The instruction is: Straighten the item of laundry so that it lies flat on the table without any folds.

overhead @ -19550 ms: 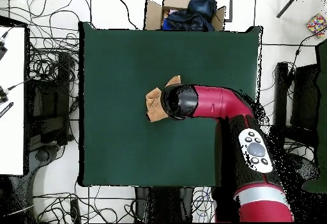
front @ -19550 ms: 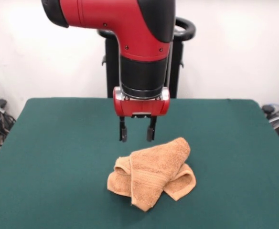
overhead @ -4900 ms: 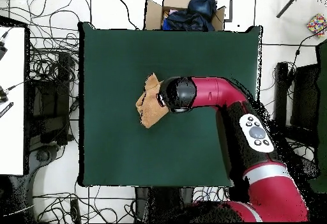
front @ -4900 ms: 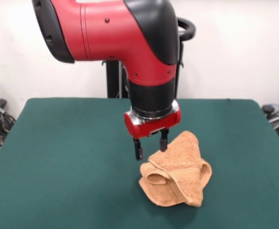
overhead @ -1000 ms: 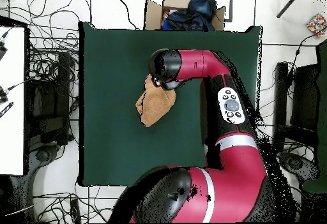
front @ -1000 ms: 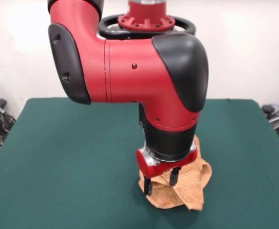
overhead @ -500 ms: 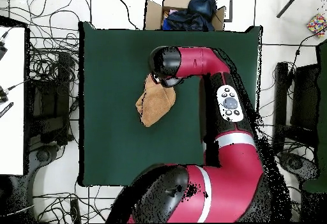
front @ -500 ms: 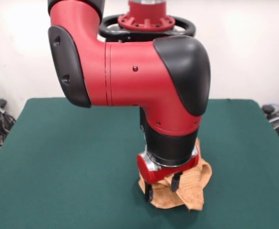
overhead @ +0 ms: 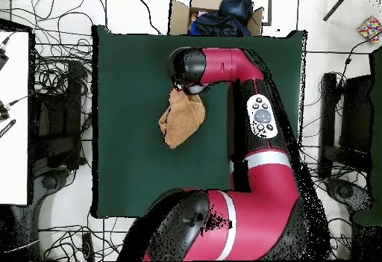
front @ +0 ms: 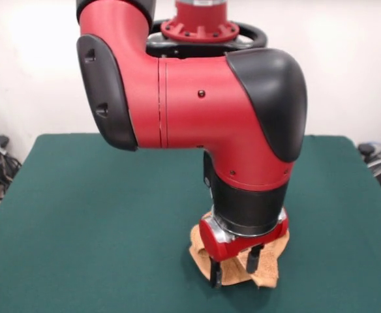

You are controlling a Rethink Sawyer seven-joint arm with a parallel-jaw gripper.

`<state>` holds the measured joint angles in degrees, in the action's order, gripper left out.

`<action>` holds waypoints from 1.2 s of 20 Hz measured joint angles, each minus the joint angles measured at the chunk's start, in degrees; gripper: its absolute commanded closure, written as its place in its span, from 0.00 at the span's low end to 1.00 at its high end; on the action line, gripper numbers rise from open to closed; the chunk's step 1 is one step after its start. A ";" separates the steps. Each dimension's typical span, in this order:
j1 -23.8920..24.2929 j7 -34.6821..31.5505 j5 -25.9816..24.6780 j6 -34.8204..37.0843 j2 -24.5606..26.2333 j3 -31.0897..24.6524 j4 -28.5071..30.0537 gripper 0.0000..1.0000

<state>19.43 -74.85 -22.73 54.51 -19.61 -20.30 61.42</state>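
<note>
The orange-tan washcloth [front: 199, 252] lies crumpled in a folded heap on the green table [front: 92, 215], right of centre near the front edge. My gripper [front: 235, 274] is low over the heap's near side. Its two black fingers [front: 216, 275] stand apart, open, with cloth showing between and behind them. The arm's red and black wrist hides most of the cloth in the front view. In the overhead view the washcloth [overhead: 181, 123] shows as a bunched wedge on the table [overhead: 134, 162], and the arm's head [overhead: 186, 66] covers its far end and the gripper.
A cardboard box with blue fabric [overhead: 217, 11] stands beyond the table's far edge in the overhead view. Cables lie on the floor around the table. A white surface [overhead: 13, 117] stands to the left. The arm's links [overhead: 257, 117] span the table's right half.
Over the last second my gripper has moved toward the front camera and lower, across the heap to its near edge. The washcloth has kept its shape and place.
</note>
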 measured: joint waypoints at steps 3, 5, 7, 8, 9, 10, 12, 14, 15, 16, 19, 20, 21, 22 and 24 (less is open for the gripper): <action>-0.46 0.00 0.11 0.00 0.34 0.01 -0.92 0.00; -0.79 0.00 0.25 0.00 0.69 0.00 -1.56 0.00; -0.98 0.00 0.25 0.00 0.96 0.00 -1.98 0.00; -1.10 0.00 0.26 0.00 1.21 0.00 -2.30 0.00; -1.16 0.00 0.27 0.00 1.37 0.00 -2.48 0.00; -1.22 0.00 0.35 0.00 1.60 0.00 -2.63 0.00; -1.28 0.00 0.54 0.01 1.95 0.01 -2.70 0.00; -1.28 0.00 0.73 0.00 2.11 0.02 -2.70 0.00; -1.29 -0.02 1.01 0.00 2.22 0.06 -2.70 0.00; -1.29 -0.02 1.19 0.00 2.25 0.06 -2.70 0.00; -1.29 -0.02 1.64 0.00 2.24 0.07 -2.70 0.00; -1.30 -0.02 2.05 0.00 2.24 0.12 -2.69 0.00; -1.31 -0.02 2.23 0.00 2.23 0.16 -2.68 0.00; -1.31 -0.02 2.44 0.00 2.23 0.16 -2.68 0.00; -1.35 -0.02 2.80 0.00 2.23 0.23 -2.68 0.00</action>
<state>18.09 -74.87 -19.93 54.51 -17.38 -20.07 58.75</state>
